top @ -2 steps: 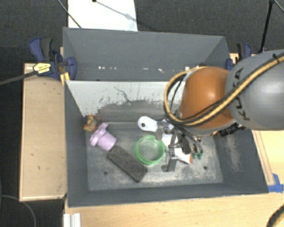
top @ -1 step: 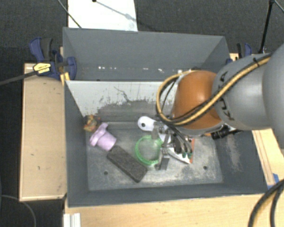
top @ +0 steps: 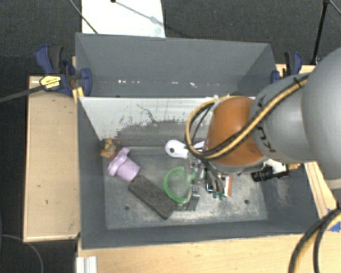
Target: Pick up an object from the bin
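Hovering low at the frame's lower centre, the tool (top: pixel 198 187) sits just right of a green ring (top: pixel 175 185) on the bin (top: pixel 244 209) floor. The ring's oval runs top-to-bottom. I cannot tell whether the tool is clenched.

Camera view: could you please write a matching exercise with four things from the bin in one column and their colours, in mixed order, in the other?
Things
1. ring next to the gripper
2. flat oblong block, lying aslant to the left of the ring
3. stubby piece, furthest left of these four
4. rounded thing behind the ring

Colours
A. lilac
B. white
C. green
D. dark grey

Pairs: 1-C, 2-D, 3-A, 4-B.
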Tool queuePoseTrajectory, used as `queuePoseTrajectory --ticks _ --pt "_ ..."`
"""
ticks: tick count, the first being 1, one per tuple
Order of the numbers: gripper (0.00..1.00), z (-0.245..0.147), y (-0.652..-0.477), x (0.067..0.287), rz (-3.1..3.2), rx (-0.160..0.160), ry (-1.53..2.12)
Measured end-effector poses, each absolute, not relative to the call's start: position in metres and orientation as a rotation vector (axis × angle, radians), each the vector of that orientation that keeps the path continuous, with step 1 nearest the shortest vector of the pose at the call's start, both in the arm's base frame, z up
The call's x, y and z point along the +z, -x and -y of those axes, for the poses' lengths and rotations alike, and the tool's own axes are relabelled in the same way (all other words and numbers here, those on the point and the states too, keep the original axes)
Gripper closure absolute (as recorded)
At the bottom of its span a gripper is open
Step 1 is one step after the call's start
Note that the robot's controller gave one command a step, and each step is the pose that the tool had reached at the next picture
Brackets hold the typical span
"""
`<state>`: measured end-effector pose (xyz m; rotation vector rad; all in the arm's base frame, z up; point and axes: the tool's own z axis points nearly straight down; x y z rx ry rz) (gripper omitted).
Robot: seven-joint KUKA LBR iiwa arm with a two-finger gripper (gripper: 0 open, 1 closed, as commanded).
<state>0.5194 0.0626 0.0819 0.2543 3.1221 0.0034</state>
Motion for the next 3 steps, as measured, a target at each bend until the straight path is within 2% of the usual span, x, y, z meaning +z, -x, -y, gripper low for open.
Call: queuePoseTrajectory --ticks 1,2,3 --pt "1.00 -0.102 -0.515 0.077 -3.120 0.002 -0.041" --pt "1.00 -0.102 -0.515 0.077 -3.120 0.002 -0.042" --pt "1.00 -0.101 -0.508 0.120 -3.142 0.000 -0.041"
